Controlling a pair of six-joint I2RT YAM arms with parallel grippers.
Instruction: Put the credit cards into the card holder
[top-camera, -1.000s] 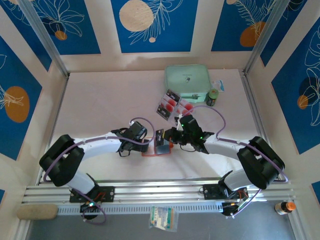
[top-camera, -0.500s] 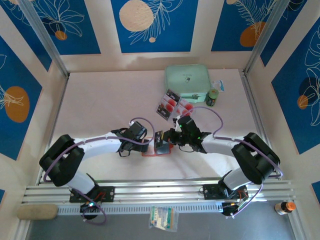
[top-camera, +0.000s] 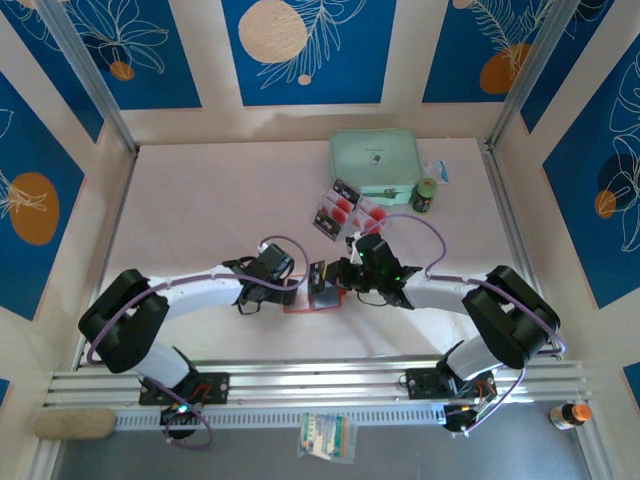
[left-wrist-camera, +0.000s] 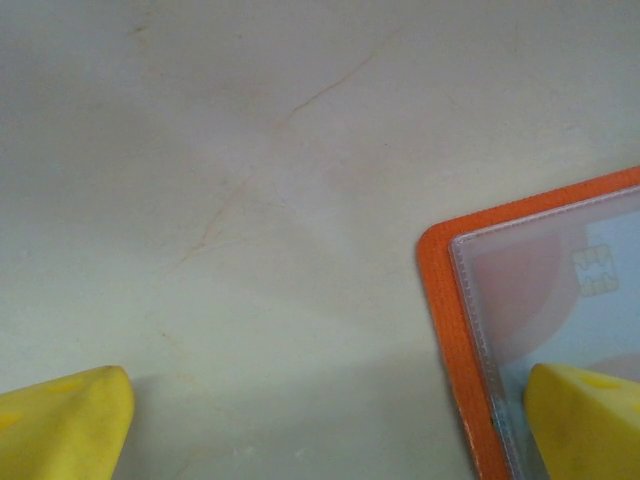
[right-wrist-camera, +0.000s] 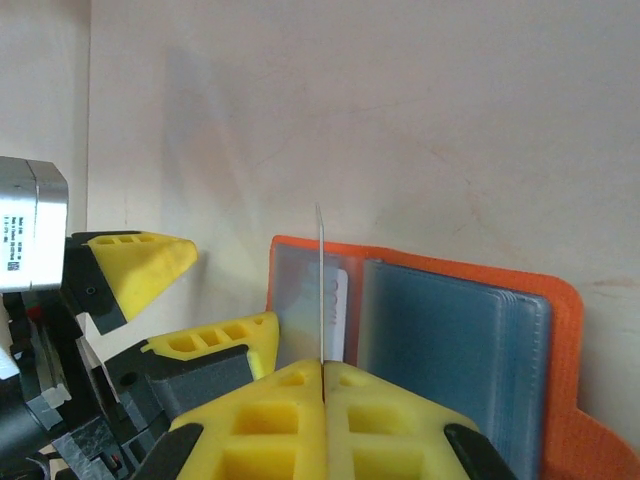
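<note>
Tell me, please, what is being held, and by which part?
The right pincer grips a credit card by one edge, upright over the card holder; the left pincer holds nothing.

Overhead light: we see the table (top-camera: 220, 200) lit softly and evenly, pale pink-white, with no hard glare.
Shadows: we find short, faint ones under both arms in the top view, and in the left wrist view a dim band along the bottom between the left fingers (left-wrist-camera: 62, 428).
Sheen: we notice a mild gloss on the card holder (left-wrist-camera: 520, 290).
Focus: we see the credit card (right-wrist-camera: 321, 290) edge crisp, while the right fingers (right-wrist-camera: 250, 430) look slightly soft and the left fingers look blurred.
Colour: we read a greenish-grey cast in the left wrist view.
Edges: we see the side walls lean outward in the top view.
</note>
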